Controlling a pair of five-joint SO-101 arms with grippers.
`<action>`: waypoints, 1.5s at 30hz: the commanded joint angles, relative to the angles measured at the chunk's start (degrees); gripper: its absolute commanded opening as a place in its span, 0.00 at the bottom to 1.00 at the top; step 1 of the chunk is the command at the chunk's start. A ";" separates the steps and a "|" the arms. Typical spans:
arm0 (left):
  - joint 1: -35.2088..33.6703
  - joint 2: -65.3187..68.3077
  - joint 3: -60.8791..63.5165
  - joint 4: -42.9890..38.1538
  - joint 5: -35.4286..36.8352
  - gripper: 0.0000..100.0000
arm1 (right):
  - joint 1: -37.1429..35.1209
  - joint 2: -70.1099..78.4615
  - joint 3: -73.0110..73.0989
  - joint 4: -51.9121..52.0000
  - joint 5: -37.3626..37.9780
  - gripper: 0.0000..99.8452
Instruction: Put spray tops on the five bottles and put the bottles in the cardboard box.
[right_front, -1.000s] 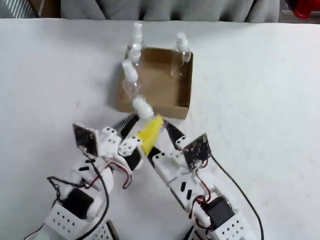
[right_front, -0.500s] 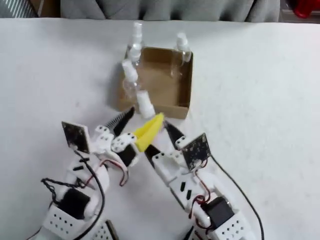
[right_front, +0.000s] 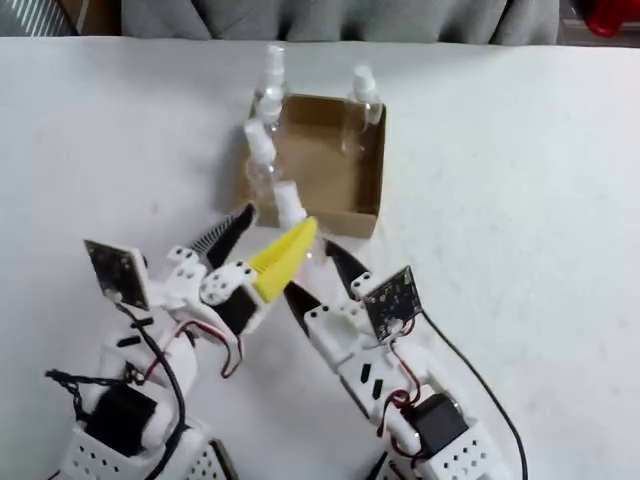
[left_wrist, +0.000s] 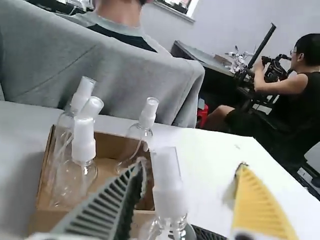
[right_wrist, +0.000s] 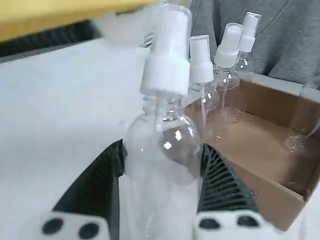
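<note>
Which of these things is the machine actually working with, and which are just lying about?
Job: box; four bottles in it; fifth bottle, in the right tool; left tool, open by its spray top.
Lying about: red thing, striped thing, past the table's far edge.

Lighting was bright, even and diffuse, apparently from overhead. The white counter (right_front: 520, 150) was washed out nearly to glare and carried only faint, soft-edged shadows close beside the arms. The inner walls of the cardboard box (right_front: 310, 216) stayed evenly lit. Small white highlights glinted on the clear bottle (right_wrist: 160, 170) nearest the right wrist camera.
</note>
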 joint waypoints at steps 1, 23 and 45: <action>-4.62 -0.48 -2.90 -1.85 0.70 0.28 | 0.31 -0.75 -2.37 -0.22 0.79 0.01; -14.90 16.57 -9.23 -7.56 0.88 0.02 | 0.31 -0.75 -2.37 -0.04 0.70 0.01; -4.00 55.96 -25.93 -7.12 8.00 0.02 | -0.22 -0.75 -2.37 -0.04 0.62 0.01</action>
